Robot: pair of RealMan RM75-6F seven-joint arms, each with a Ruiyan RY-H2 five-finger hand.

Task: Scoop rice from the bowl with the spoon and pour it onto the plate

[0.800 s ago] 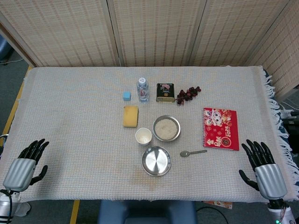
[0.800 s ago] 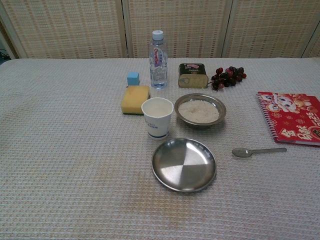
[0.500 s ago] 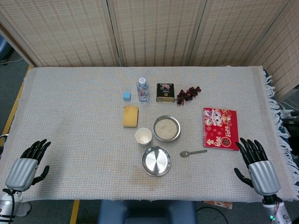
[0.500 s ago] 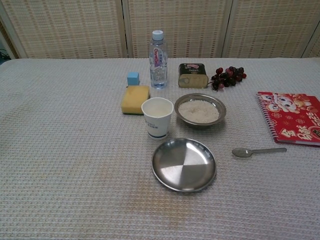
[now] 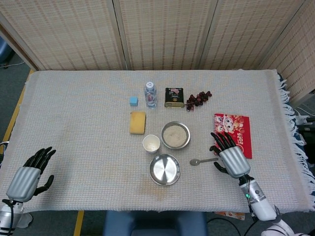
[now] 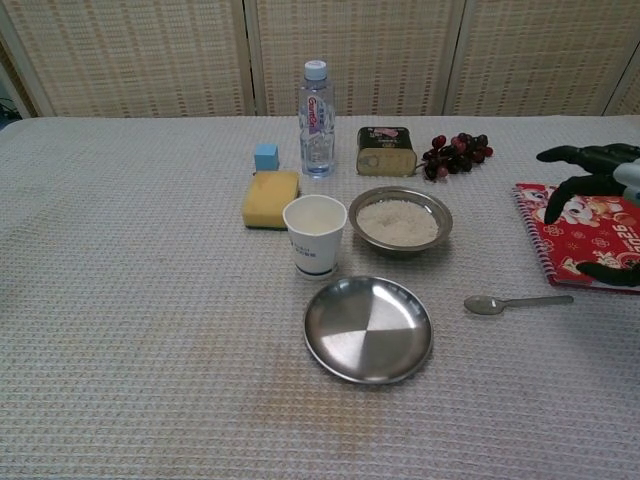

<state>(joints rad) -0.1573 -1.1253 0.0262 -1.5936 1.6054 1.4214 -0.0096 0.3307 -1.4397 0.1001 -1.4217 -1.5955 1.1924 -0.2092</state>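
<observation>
Spoon point(image 5: 203, 161) lies flat on cloth btwn plate point(image 5: 165, 169) and notebook point(image 5: 233, 134), right of rice bowl point(image 5: 175, 135). Right hand point(image 5: 230, 156) hovers above handle end, fingers apart, holding nothing. Left hand point(image 5: 27, 174) idle, fingers spread. Spoon prob. light, stiff, slick metal, low profile: pinch at mid-handle.

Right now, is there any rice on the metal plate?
No, the plate is bare and shiny; the rice sits in the bowl behind it.

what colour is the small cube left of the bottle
Light blue; the cube shows best in the chest view.
</observation>
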